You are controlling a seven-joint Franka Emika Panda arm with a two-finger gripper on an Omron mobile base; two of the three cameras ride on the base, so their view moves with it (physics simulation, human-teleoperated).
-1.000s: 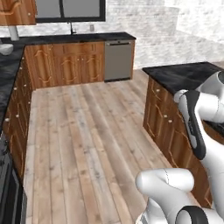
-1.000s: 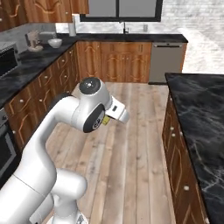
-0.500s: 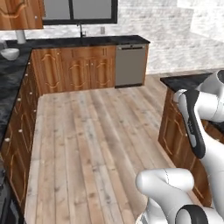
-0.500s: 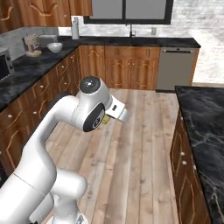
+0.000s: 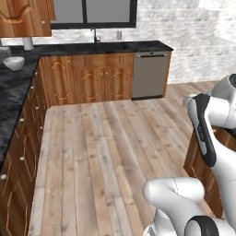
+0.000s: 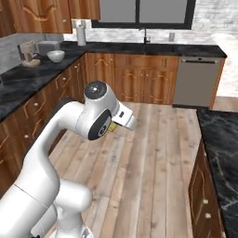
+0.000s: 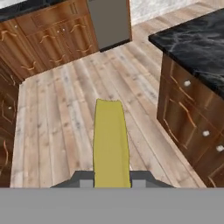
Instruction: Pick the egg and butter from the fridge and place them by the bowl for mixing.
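Note:
A thin yellow bar of butter (image 7: 110, 140) sticks out from between the two dark finger tips of my gripper (image 7: 112, 183), which is shut on it and held above the wooden floor. In the right base view a bit of the butter (image 6: 113, 126) shows under the white hand at the end of the folded arm. The white bowl (image 5: 14, 63) (image 6: 56, 56) stands on the black counter at the far left, beside a brown coffee machine (image 6: 29, 52). The egg and the fridge are out of view.
A grey dishwasher (image 5: 150, 73) (image 6: 195, 81) sits in the wooden back cabinets to the right of the sink tap (image 5: 95, 34). A black-topped island (image 6: 223, 139) (image 7: 197, 43) stands close on the right. The left counter (image 5: 9, 97) runs along the wall, with wooden floor (image 5: 101, 147) between.
The whole scene has slid right and come closer in both base views, so the base has moved. The bowl has come further into view. The gripper stays shut on the butter.

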